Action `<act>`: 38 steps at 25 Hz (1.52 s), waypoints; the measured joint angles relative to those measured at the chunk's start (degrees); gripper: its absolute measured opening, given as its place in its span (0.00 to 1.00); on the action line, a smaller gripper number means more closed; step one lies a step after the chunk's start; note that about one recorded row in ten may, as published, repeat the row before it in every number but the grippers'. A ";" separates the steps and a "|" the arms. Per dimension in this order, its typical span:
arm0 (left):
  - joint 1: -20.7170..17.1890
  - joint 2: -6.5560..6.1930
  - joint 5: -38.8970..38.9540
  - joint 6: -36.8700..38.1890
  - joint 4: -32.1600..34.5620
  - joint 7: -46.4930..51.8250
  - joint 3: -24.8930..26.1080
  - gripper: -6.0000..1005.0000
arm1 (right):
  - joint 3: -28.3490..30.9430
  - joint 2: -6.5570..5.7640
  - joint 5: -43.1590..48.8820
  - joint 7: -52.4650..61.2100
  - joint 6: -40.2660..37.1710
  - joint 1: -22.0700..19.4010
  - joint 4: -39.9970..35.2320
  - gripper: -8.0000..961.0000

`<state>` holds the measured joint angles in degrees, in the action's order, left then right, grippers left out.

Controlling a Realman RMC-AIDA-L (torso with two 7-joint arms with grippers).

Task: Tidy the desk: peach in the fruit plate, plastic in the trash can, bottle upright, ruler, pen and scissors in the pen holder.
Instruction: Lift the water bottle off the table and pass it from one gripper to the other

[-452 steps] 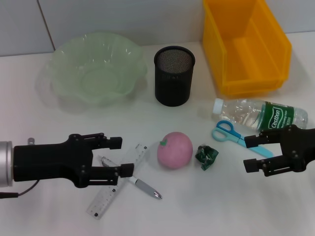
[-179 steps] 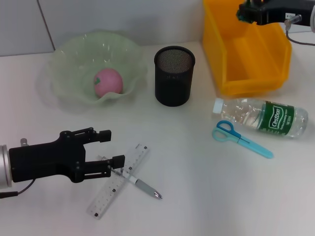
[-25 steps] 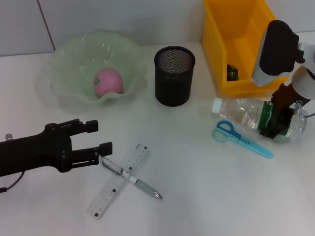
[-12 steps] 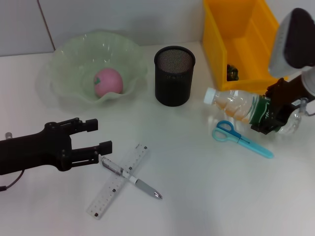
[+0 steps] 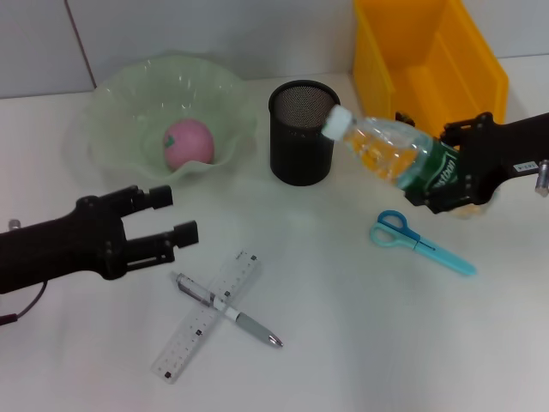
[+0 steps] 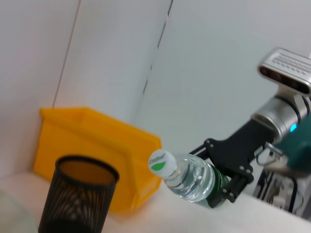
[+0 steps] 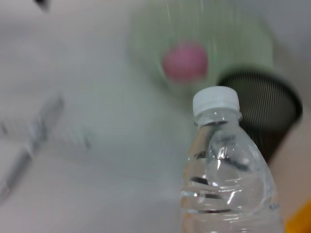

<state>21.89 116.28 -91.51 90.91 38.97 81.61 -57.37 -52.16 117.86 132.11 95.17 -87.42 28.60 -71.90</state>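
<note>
Right gripper [image 5: 448,178] is clamped on the green-labelled lower body of the clear plastic water bottle [image 5: 390,155], which is held off the desk, tilted, white cap toward the black mesh pen holder [image 5: 302,132]; the cap overlaps the holder's rim in the head view — contact cannot be judged. Left gripper [image 5: 163,225] hovers well above the desk with fingers spread, holding nothing, just beside the grey-and-white pen [image 5: 226,309], which lies crossed over the clear plastic ruler [image 5: 205,317]. Blue-handled scissors [image 5: 418,241] lie flat below the bottle, apart from it. Pink peach [image 5: 188,142] sits in the pale green scalloped fruit plate [image 5: 116,120]. Yellow plastic bin [image 5: 424,77] stands behind the right gripper; a small part of something dark shows inside, mostly hidden by the bottle. Surface is a white desk [image 5: 343,343] against a pale panelled wall [image 5: 214,34]. Right wrist view shows only the bottle's neck sharply — the rest is smeared.
</note>
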 joint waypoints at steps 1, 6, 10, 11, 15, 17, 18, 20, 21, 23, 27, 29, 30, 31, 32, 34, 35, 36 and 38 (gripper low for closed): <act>0.00 0.13 0.01 0.52 -0.06 -0.03 0.65 0.79 | 0.82 -0.08 -3.17 -1.67 -0.49 -0.43 0.78 0.81; 0.11 1.37 0.05 4.43 -0.28 -0.48 6.04 0.79 | 2.70 -0.16 -13.58 -7.68 -1.13 -1.37 6.20 0.81; 0.70 2.05 1.32 5.50 -1.58 -1.72 7.18 0.79 | 2.76 0.10 -18.53 -12.12 -1.12 -0.85 11.83 0.81; 1.01 2.06 2.36 5.88 -2.77 -2.37 7.20 0.79 | 2.71 0.21 -20.04 -13.44 -1.14 -0.64 13.47 0.81; 2.52 2.00 7.50 7.59 -9.01 -6.81 7.24 0.79 | 2.25 0.46 -24.60 -16.87 -1.49 -0.12 18.34 0.81; 3.13 2.00 9.07 8.12 -11.49 -9.42 7.25 0.79 | 2.22 0.76 -25.41 -17.78 -1.74 0.33 19.99 0.81; 3.31 2.02 9.58 8.36 -12.25 -10.52 7.25 0.79 | 2.21 0.84 -25.50 -17.87 -1.79 0.49 20.38 0.81; 3.71 2.13 10.47 8.94 -13.43 -12.55 7.10 0.79 | 2.17 1.02 -25.73 -17.99 -2.12 0.77 21.11 0.81; 3.97 2.18 10.86 9.15 -14.19 -13.66 6.98 0.79 | 2.15 1.04 -26.10 -18.21 -2.48 0.80 21.57 0.81; 4.65 2.26 11.24 9.37 -15.88 -15.97 6.82 0.79 | 2.14 1.06 -26.92 -18.78 -2.99 0.87 22.54 0.81; 6.34 2.29 11.27 9.39 -19.86 -20.41 7.06 0.79 | 2.14 1.06 -27.86 -20.05 -3.49 1.41 24.74 0.81; 6.97 2.34 11.49 9.27 -21.06 -21.76 7.19 0.79 | 2.14 1.12 -28.11 -20.67 -3.94 1.63 25.48 0.81; 7.15 2.37 11.83 9.03 -21.39 -22.07 7.21 0.79 | 2.15 1.16 -28.40 -20.91 -4.14 1.68 25.72 0.81; 7.23 2.39 12.23 8.79 -21.57 -22.21 7.24 0.79 | 2.15 1.18 -28.81 -21.12 -4.34 1.70 26.03 0.81; 7.23 2.42 12.88 8.46 -21.80 -22.24 7.25 0.79 | 2.15 1.19 -29.31 -21.45 -4.61 1.74 26.41 0.81; 7.24 2.46 14.06 8.20 -22.28 -22.26 7.26 0.79 | 2.16 1.21 -30.38 -22.59 -5.25 1.98 27.64 0.81; 7.25 2.47 14.66 8.18 -22.62 -22.27 7.27 0.79 | 2.16 1.21 -30.79 -23.17 -5.47 2.14 28.29 0.81; 7.28 2.47 15.20 8.19 -22.92 -22.26 7.28 0.79 | 2.16 1.21 -31.16 -23.87 -5.58 2.36 28.96 0.81; 7.29 2.44 16.28 8.54 -23.18 -21.93 7.27 0.79 | 2.16 1.21 -31.72 -25.24 -5.64 2.84 30.49 0.81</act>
<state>29.18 118.72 -75.23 99.45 15.79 59.69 -50.10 -50.00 119.08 100.40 69.94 -93.06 31.44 -41.41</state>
